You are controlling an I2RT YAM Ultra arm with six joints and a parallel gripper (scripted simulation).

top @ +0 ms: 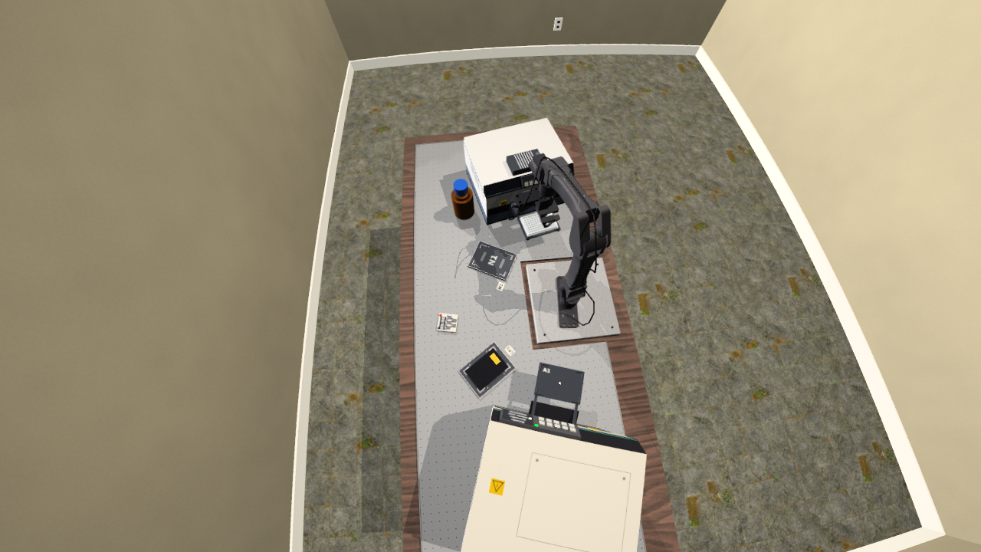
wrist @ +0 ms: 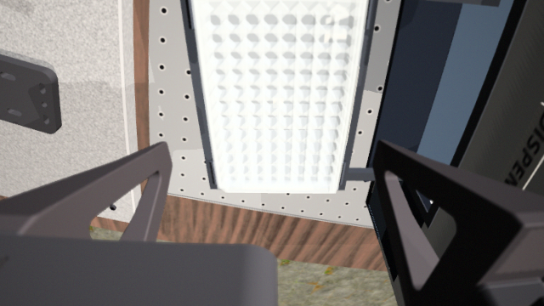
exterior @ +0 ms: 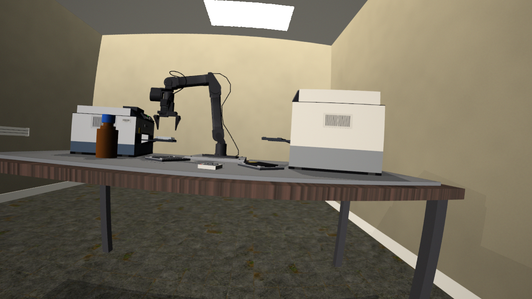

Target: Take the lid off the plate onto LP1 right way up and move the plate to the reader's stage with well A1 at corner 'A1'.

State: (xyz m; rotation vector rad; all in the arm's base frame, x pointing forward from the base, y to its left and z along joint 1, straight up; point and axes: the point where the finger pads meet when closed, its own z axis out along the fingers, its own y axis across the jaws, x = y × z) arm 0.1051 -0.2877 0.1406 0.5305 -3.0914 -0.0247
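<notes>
- Starting at the left of the exterior view, an amber bottle with a blue cap (exterior: pixel 106 138) stands on the bench just in front of the white-and-grey dispenser (exterior: pixel 111 129), apart from the arm's working spot.
- Next along, the black parallel gripper (exterior: pixel 167 121) hangs fingers-down above the dispenser's stage, spread wide and holding nothing.
- Below it, the white multi-well plate (wrist: pixel 278 93) sits within the dark stage frame (wrist: pixel 196 85); its wells look softened, as though a clear lid covers them, so I judge the lid is on, though the wrist view cannot settle that.
- Further right, the dark N1 nest (top: pixel 491 260) and the other dark nest with a yellow tag (top: pixel 486 369) lie flat on the deck; the second is probably LP1, but its name is too small to read.
- Beyond that, the reader's black stage (top: pixel 559 384), engraved A1 at one corner, bears no plate, jutting out of the cream reader (exterior: pixel 336 131).
- Progress, as I judge it: nothing is done; lid removal, lid placement and plate transfer all remain.
- Surroundings: a grey perforated deck (top: pixel 438 384) on a wood-edged table (exterior: pixel 260 187), mottled grey-green floor, beige walls, one ceiling light.
</notes>
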